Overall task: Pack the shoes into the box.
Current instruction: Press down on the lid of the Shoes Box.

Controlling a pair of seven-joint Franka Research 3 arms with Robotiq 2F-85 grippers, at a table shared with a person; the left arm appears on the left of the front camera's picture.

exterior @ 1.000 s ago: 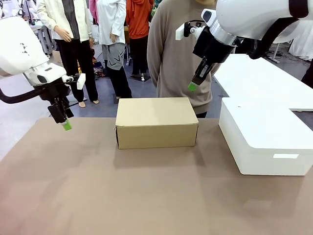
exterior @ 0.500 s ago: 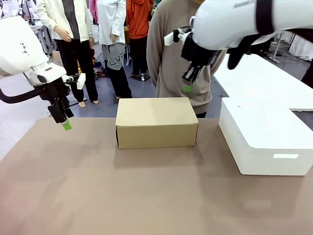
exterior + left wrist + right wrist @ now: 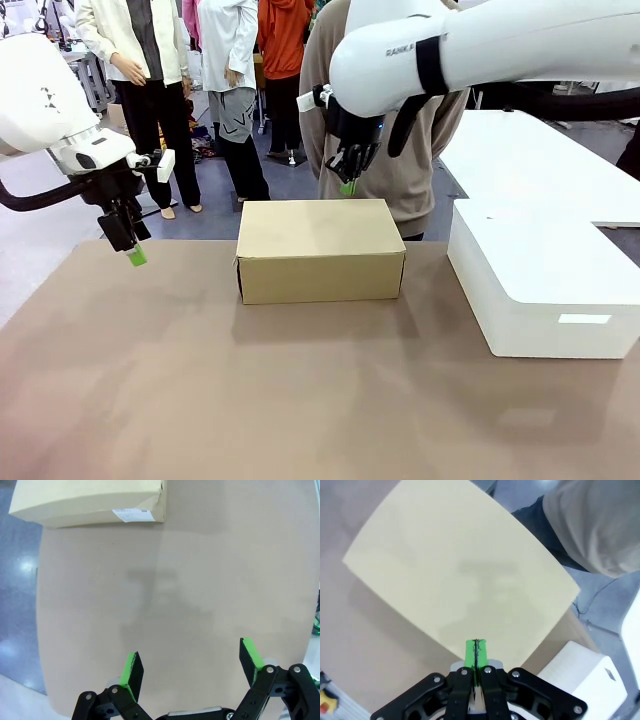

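Readable print: little, and mostly partial

The right arm [image 3: 480, 45] bears dark lettering on its white shell near the wrist, legible only as "RANK", the rest cut off by a black band; a small white label [image 3: 131, 513] sits on the box [image 3: 90, 502] side near its corner, its print too small to read; a light mark on a bystander's skirt [image 3: 232, 118] cannot be made out.

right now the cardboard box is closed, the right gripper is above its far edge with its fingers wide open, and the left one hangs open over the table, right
Not quite. The right gripper is shut, its green pads pressed flat together, as the right wrist view shows. The rest holds: the cardboard box is closed, that gripper is above its far edge, and the left gripper hangs open over the table.
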